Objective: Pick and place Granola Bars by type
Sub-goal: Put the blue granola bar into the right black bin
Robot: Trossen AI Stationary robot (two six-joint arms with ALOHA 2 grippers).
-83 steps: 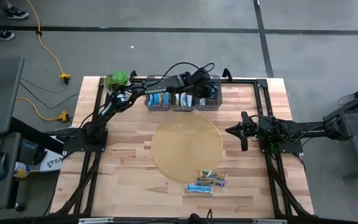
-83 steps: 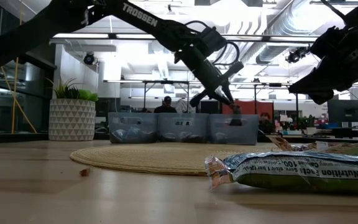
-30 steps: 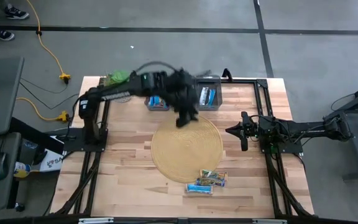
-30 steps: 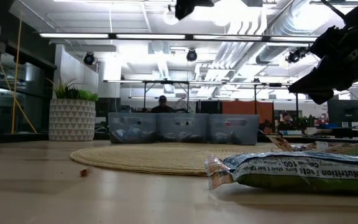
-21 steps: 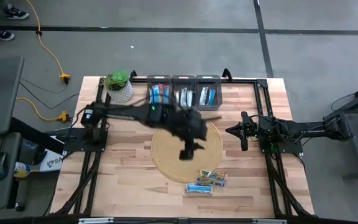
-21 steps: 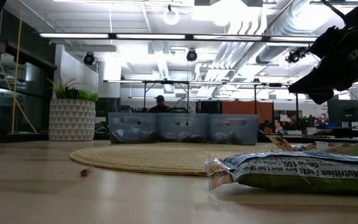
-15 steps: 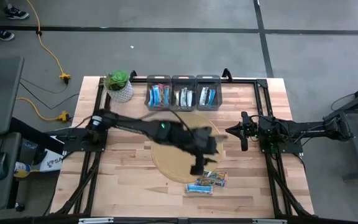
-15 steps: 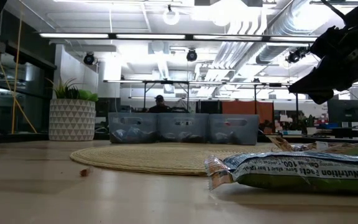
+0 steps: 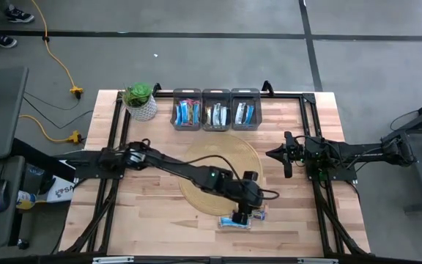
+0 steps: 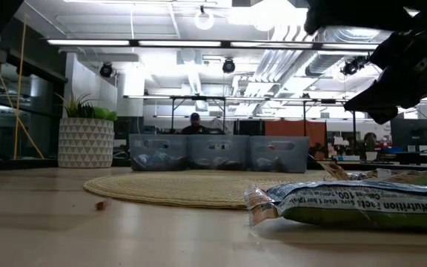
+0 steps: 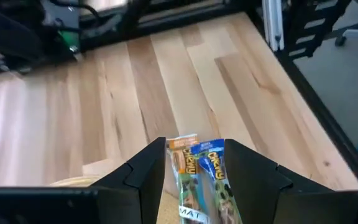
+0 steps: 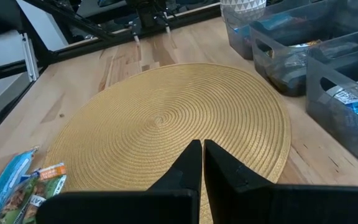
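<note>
Open left claw [image 11: 194, 171] over table-edge Granola Bars [image 9: 244, 214]

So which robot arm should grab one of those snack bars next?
The left arm. Its tool is open, right over the last granola bars by the round mat's edge, with the bars showing between its fingers. The right tool is shut and waits off to the side.

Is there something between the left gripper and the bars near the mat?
Nothing visible. The left gripper is open right above the loose bars, which show between its fingers. The right gripper waits shut at the table's right side.
</note>
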